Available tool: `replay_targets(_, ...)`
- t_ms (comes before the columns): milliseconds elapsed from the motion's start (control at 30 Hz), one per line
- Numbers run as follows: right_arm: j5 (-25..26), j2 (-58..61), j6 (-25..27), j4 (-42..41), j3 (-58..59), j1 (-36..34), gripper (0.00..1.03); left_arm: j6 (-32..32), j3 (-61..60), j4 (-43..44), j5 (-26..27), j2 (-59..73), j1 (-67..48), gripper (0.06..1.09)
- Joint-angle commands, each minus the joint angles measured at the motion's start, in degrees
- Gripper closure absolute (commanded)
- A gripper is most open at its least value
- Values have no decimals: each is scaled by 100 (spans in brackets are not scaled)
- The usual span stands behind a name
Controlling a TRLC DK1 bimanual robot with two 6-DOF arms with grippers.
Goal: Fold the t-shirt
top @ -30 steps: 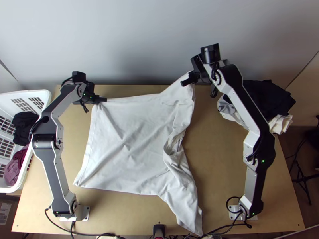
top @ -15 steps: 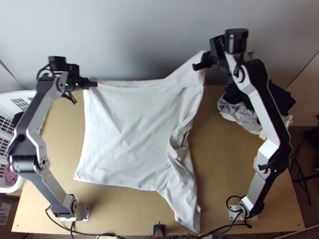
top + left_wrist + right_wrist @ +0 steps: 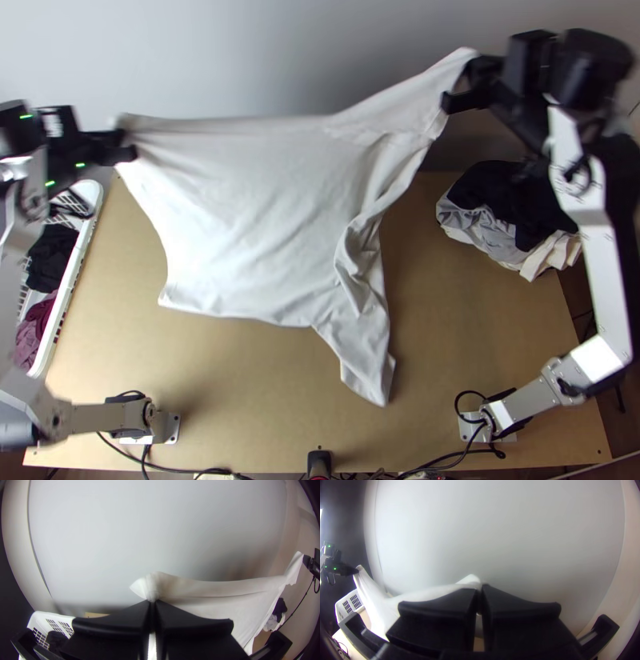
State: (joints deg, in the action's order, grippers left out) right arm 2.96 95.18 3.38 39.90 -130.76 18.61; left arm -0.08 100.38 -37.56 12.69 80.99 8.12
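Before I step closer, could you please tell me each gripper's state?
Left gripper: closed on the white shirt.
Right gripper: closed on it too.

The t-shirt [image 3: 256, 216] is showing soft, matt cloth; the table [image 3: 448, 320] is showing smooth wood. The basket [image 3: 74, 276] is looking like smooth plastic, the arm links [image 3: 606, 276] like metal.

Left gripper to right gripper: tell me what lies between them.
The white t-shirt, its upper edge stretched from the left gripper to the right gripper; the top view shows this.
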Motion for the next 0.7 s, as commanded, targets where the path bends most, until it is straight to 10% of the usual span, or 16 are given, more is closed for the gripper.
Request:
replay_targets(0,20,-1036,146,-237,-2,-24,100,-238,175,109,-3,-1455,506,105)
replay_targets(667,337,-3216,1069,-263,-222,20,100,-871,2372,-1429,14,-3028,761,105)
